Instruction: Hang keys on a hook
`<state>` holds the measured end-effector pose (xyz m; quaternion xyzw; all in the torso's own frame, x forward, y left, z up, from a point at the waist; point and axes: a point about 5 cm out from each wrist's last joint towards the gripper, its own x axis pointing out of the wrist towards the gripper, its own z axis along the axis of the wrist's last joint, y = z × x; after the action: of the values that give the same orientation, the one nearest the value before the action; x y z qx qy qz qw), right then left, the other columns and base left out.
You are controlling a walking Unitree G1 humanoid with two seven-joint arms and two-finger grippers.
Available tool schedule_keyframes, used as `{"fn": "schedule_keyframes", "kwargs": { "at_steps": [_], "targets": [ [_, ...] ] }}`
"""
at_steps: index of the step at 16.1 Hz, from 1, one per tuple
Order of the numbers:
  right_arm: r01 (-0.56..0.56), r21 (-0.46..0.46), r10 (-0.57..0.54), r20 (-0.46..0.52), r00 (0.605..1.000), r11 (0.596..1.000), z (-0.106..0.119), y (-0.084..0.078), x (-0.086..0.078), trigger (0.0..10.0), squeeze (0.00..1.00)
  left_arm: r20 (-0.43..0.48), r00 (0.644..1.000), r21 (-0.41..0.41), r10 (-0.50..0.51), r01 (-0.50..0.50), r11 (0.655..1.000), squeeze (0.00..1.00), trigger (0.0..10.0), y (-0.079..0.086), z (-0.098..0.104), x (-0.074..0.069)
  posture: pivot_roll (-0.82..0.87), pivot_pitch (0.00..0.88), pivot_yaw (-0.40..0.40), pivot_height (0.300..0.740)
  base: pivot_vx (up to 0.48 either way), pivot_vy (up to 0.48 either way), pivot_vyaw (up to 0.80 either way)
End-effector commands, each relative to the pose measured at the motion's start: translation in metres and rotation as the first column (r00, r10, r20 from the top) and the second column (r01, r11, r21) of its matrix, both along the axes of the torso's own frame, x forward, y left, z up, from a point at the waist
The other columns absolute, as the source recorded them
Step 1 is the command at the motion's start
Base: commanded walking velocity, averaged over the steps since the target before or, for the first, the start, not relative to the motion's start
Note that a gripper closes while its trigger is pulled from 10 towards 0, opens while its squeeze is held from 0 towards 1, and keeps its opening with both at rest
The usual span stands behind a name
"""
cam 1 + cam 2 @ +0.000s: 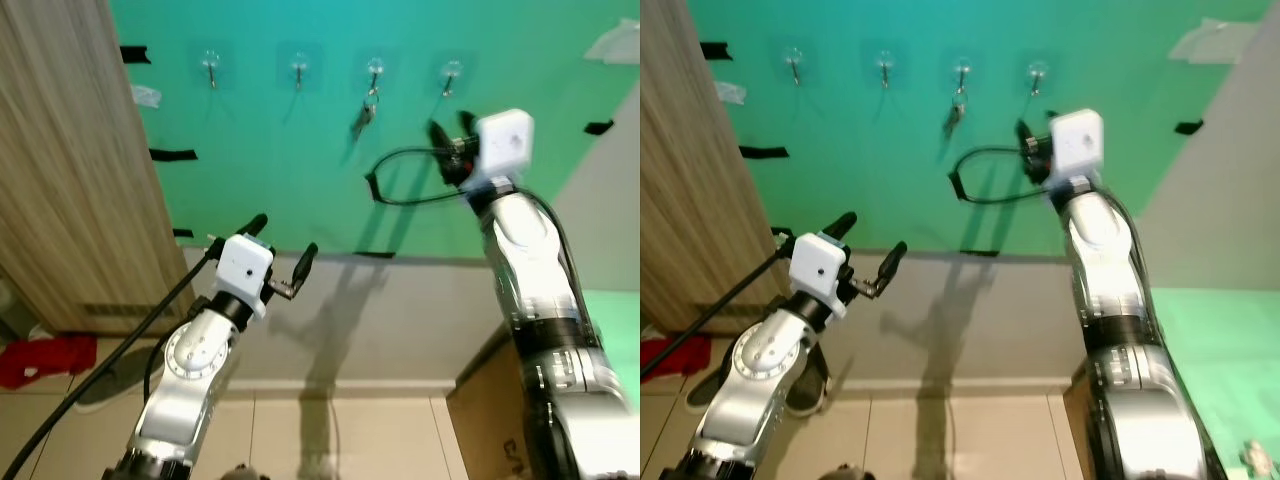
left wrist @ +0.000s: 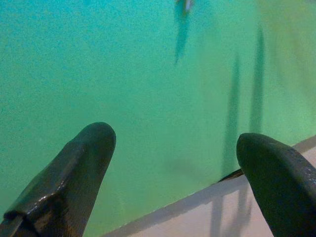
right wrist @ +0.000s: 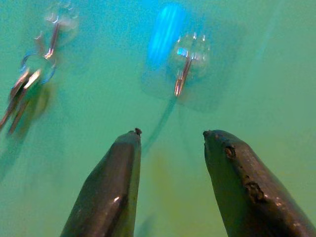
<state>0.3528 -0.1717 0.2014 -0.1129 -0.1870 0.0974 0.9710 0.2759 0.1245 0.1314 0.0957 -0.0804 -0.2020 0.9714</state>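
step: keys looked already hung; what remained, by my read, was backing the right arm straight off the wall without brushing the ring.
right gripper (image 3: 170,136): black two-finger, raised close to the green wall, jaws parted a moderate gap, holding nothing.
keys: small bunch of dull metal keys on a thin split ring (image 1: 364,113), hanging from the clear adhesive hook with metal prong, third along the row (image 1: 374,72), at about 10 o'clock from the right gripper.
empty hook: clear plastic pad, bent wire prong (image 3: 186,63), dead ahead at 12 o'clock of the fingers.
left gripper (image 1: 284,246): jaws wide open, empty, held low at about 7 o'clock of the keys.
wall: matte painted green wall (image 1: 300,160), smooth, black tape marks.
side panel: wood-grain laminate board (image 1: 70,170) at 9 o'clock.
risk: ring looked free-swinging; a nudge could unseat it.
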Motion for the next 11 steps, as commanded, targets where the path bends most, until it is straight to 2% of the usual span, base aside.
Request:
{"fn": "schedule_keyframes", "kwargs": {
  "at_steps": [1, 2, 3, 5, 8, 9, 10, 11],
  "targets": [
    [0.046, -0.046, -0.047, -0.013, 0.999, 0.998, -0.017, 0.003, -0.017, 10.0, 1.00, -0.044, 0.996, -0.036, 0.082, -0.083, 0.996, 0.00, 10.0, 0.010, -0.003, 0.002, 0.11, 0.000, -0.056, 0.740, 0.000, 0.000, 0.00],
    [0.062, -0.040, -0.064, -0.045, 0.997, 0.997, -0.027, 0.002, -0.023, 10.0, 1.00, -0.065, 0.992, -0.061, 0.110, -0.114, 0.992, 0.00, 10.0, 0.014, -0.005, 0.003, 0.11, 0.000, -0.056, 0.740, 0.000, 0.000, 0.00],
    [0.086, 0.012, -0.083, -0.150, 0.985, 0.996, -0.053, -0.002, -0.036, 10.0, 1.00, -0.107, 0.978, -0.095, 0.178, -0.188, 0.978, 0.00, 10.0, 0.021, -0.008, 0.004, 0.10, 0.000, -0.053, 0.740, 0.000, 0.000, 0.00],
    [0.149, 0.105, -0.107, -0.332, 0.937, 0.983, -0.095, -0.012, -0.062, 10.0, 1.00, -0.146, 0.971, -0.123, 0.189, -0.207, 0.971, 0.00, 10.0, 0.023, -0.014, 0.003, 0.08, 0.000, -0.041, 0.740, 0.000, 0.000, 0.00],
    [0.203, 0.127, -0.131, -0.427, 0.895, 0.971, -0.113, -0.017, -0.079, 10.0, 1.00, -0.152, 0.968, -0.111, 0.199, -0.216, 0.970, 0.00, 10.0, 0.023, -0.017, -0.002, 0.06, 0.000, -0.036, 0.740, 0.000, 0.000, 0.00],
    [0.204, 0.107, -0.135, -0.449, 0.883, 0.973, -0.117, -0.017, -0.081, 10.0, 0.00, -0.156, 0.967, -0.104, 0.203, -0.220, 0.970, 0.00, 10.0, 0.023, -0.018, -0.003, 0.06, 0.000, -0.035, 0.740, 0.000, 0.000, 0.00],
    [0.200, 0.089, -0.136, -0.466, 0.874, 0.976, -0.120, -0.016, -0.081, 10.0, 0.00, -0.157, 0.966, -0.097, 0.205, -0.222, 0.970, 0.00, 10.0, 0.023, -0.019, -0.004, 0.06, 0.000, -0.034, 0.740, 0.000, 0.000, 0.00],
    [0.212, 0.114, -0.131, -0.489, 0.862, 0.971, -0.123, -0.015, -0.079, 10.0, 0.00, -0.148, 0.970, -0.092, 0.193, -0.207, 0.974, 0.00, 10.0, 0.018, -0.018, -0.002, 0.07, 0.000, -0.033, 0.726, 0.000, 0.000, 0.00]
  ]
}}
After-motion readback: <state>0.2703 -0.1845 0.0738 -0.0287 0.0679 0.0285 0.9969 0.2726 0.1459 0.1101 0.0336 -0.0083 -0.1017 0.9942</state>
